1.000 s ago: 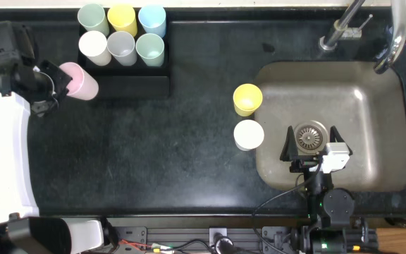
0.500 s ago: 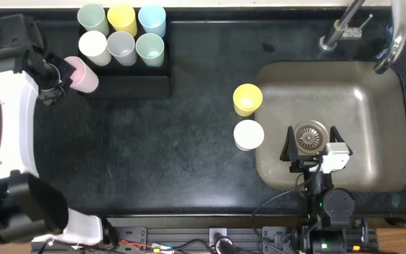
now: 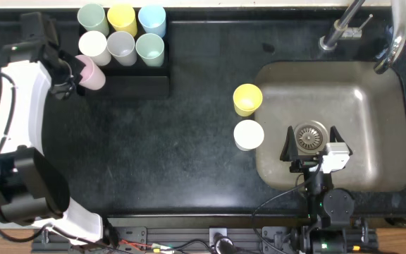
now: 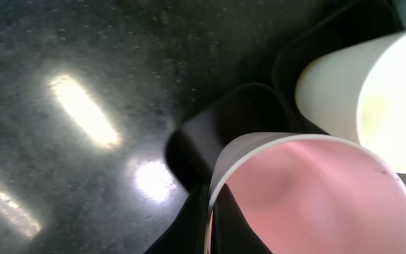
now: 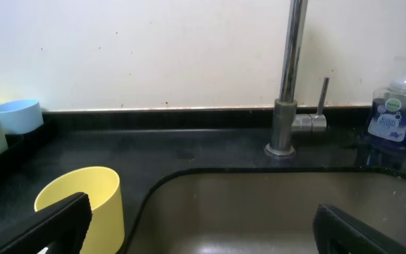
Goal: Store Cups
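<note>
Gripping tilted pale pink plastic cup (image 3: 90, 72) in left gripper (image 3: 69, 76) at far left, just beside white plastic cup (image 3: 94, 46) in black cup rack (image 3: 143, 86), with right gripper (image 3: 311, 144) spread wide, empty, over steel sink (image 3: 372, 106) at near right.

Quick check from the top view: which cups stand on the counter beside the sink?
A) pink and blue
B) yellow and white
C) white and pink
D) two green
B: a yellow cup and a white cup stand on the counter beside the sink, while the pink cup is held in the left gripper by the rack.
</note>
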Available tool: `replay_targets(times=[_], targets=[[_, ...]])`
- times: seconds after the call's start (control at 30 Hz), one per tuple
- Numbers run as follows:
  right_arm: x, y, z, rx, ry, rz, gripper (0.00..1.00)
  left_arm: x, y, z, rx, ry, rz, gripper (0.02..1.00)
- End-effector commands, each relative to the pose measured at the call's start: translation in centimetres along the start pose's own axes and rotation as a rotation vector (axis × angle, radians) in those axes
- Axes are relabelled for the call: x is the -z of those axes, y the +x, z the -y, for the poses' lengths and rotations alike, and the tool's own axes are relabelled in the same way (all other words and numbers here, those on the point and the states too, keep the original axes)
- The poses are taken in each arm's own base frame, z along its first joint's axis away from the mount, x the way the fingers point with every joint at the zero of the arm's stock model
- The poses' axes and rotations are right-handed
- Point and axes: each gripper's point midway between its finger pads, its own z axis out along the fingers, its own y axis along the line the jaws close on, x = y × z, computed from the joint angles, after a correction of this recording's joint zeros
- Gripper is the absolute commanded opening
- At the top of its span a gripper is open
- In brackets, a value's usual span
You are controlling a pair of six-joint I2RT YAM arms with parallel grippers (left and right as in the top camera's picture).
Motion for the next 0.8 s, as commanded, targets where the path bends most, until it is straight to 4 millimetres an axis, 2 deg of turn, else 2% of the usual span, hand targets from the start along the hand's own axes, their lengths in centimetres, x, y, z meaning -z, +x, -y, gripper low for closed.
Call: replay_targets(times=[0.03, 0.57, 0.8], targets=[[0.0, 0.4, 0.1, 0.003, -0.001, -0.002, 0.998, -1.1, 0.2, -0.1, 0.017, -0.037, 0.009, 0.038], [0.0, 0.4, 0.1, 0.003, -0.001, -0.002, 0.998, -2.6, -0.4, -0.6, 0.036, -0.083, 0.038, 0.036], [0.0, 0.4, 0.1, 0.003, -0.001, -0.002, 0.998, -4.0, 0.0, -0.7, 0.028, -0.107, 0.016, 0.036]])
